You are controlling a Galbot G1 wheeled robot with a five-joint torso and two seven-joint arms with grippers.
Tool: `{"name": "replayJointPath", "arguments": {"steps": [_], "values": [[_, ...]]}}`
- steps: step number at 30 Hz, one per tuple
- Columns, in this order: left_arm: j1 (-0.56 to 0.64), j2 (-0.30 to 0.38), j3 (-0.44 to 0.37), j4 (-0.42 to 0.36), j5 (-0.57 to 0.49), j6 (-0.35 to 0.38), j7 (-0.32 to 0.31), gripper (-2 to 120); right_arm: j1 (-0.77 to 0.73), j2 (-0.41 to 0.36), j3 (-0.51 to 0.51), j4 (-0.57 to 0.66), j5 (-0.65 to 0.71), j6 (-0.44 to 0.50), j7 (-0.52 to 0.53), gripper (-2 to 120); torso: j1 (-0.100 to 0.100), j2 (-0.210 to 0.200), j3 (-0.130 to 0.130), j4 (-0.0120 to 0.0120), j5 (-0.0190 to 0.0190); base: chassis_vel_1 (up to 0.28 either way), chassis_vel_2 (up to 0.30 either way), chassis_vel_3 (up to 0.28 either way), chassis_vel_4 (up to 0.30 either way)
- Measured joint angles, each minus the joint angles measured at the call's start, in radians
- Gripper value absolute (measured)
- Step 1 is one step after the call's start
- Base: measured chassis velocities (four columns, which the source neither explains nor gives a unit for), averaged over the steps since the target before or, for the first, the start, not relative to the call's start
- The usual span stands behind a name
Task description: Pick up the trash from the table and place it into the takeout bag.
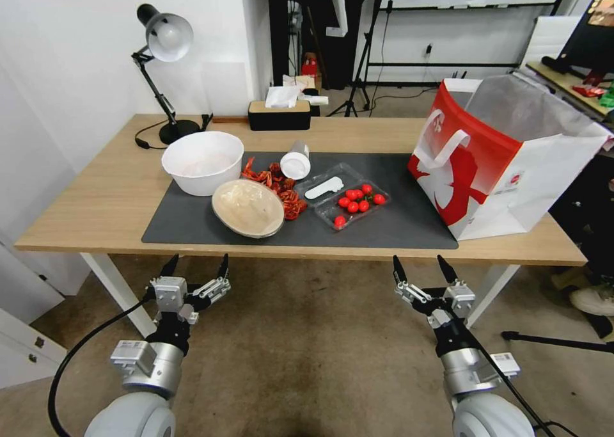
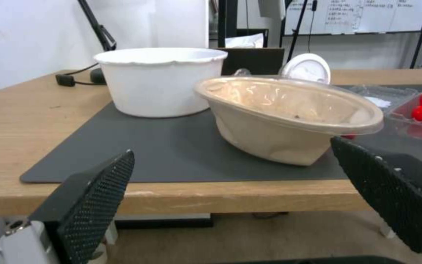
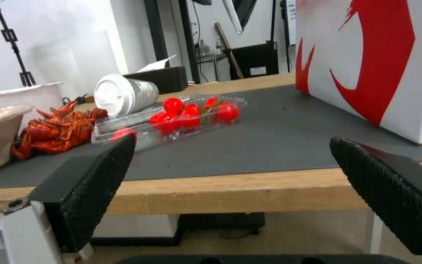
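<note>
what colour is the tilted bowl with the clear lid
Beige, under a clear lid; the bowl shows best in the left wrist view.

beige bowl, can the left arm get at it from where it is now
Probably yes. The left gripper hangs open just in front of the table edge, above table height, facing the tilted beige bowl, with bare mat between. The white bowl sits behind, not in the way.

You see a tilted beige bowl (image 1: 248,207), white bowl (image 1: 203,162), toppled cup (image 1: 296,160), crayfish shells (image 1: 281,187) on the mat (image 1: 396,222), left of the open takeout bag (image 1: 499,162).
</note>
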Motion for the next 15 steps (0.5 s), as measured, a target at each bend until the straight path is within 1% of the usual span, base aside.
{"name": "replayJointPath", "arguments": {"steps": [5,6,8,9,10,11,12,13,14,15], "values": [[-0.007,0.009,-0.006,0.003,-0.006,0.000,-0.005,100,0.001,0.002,-0.001,-0.006,0.003,-0.002,-0.003,100,0.000,0.000,0.000,0.0001,0.0000,0.000,0.000,0.000,0.000],[-0.018,0.026,-0.013,0.003,-0.026,0.000,-0.008,100,0.002,0.002,-0.002,-0.006,0.003,-0.005,-0.003,100,0.000,0.000,0.000,0.0002,0.0000,0.000,0.000,0.000,0.000],[-0.022,0.034,-0.015,0.003,-0.036,0.002,-0.009,100,0.002,0.002,-0.002,-0.006,0.003,-0.006,-0.003,100,0.000,0.000,0.000,0.0002,-0.0001,0.000,0.000,0.000,0.000],[-0.046,0.076,-0.023,-0.007,-0.089,0.023,-0.021,100,0.004,0.002,-0.003,-0.005,0.002,-0.007,-0.003,100,0.000,0.000,0.000,0.0002,-0.0002,0.000,0.000,0.000,0.000],[-0.046,0.076,-0.023,-0.007,-0.089,0.023,-0.021,100,0.004,0.002,-0.003,-0.005,0.002,-0.007,-0.003,100,0.000,0.000,0.000,0.0002,-0.0002,0.000,0.000,0.000,0.000],[-0.062,0.107,-0.027,-0.014,-0.130,0.044,-0.033,100,0.006,0.001,-0.003,-0.003,0.002,-0.008,-0.002,100,0.000,0.000,0.000,0.0001,0.0000,0.000,0.000,0.000,0.000],[-0.086,0.149,-0.030,-0.023,-0.199,0.075,-0.055,100,0.008,0.000,-0.003,0.000,0.001,-0.010,-0.001,100,0.000,0.000,0.000,0.0001,-0.0001,0.000,0.000,0.000,0.000],[-0.120,0.205,-0.031,-0.032,-0.314,0.125,-0.093,100,0.010,-0.002,-0.003,0.005,0.000,-0.013,0.001,100,0.000,0.000,0.000,0.0000,0.0000,0.000,0.000,0.000,0.000],[-0.120,0.205,-0.031,-0.032,-0.314,0.125,-0.093,100,0.010,-0.002,-0.003,0.005,0.000,-0.013,0.001,100,0.000,0.000,0.000,0.0000,0.0000,0.000,0.000,0.000,0.000],[-0.141,0.237,-0.031,-0.034,-0.395,0.156,-0.120,100,0.011,-0.003,-0.003,0.008,-0.001,-0.015,0.001,100,0.000,0.000,0.000,-0.0001,-0.0001,0.000,0.000,0.000,0.000]]}}
